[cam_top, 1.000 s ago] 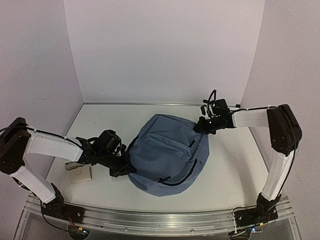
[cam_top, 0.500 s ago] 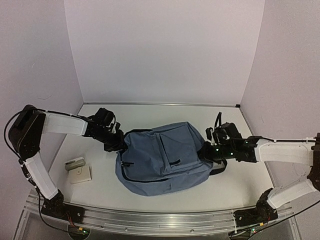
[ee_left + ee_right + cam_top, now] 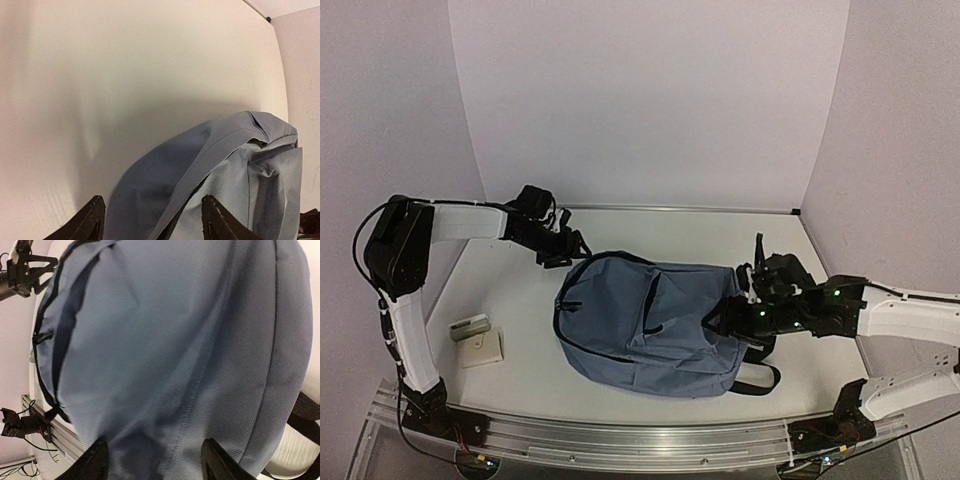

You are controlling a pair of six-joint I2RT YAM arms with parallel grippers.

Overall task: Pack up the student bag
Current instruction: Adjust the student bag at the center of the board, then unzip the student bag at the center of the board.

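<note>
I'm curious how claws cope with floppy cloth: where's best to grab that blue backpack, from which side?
Probably the rounded top edge of the student bag, approached from the far left, where the left gripper stands open. The bag lies flat, so its broad face gives little to pinch; that edge rises as a folded ridge.

Cannot see the left pincer (image 3: 152,201) beyond its two fingertips in the left wrist view; remainder cut off by the lower edge. Cannot see the whole bag (image 3: 230,190) there either; cropped at the lower edge. Cannot see the right pincer (image 3: 155,442) beyond its fingertips in the right wrist view; cannot confirm contact with the fabric. Cannot follow the black strap (image 3: 306,412) past the right edge. Cannot follow the right arm (image 3: 905,308) past the right edge of the top view. Cannot inspect bag interior or underside. Cannot identify the small pale items (image 3: 482,348) on the counter (image 3: 520,290): too small.
</note>
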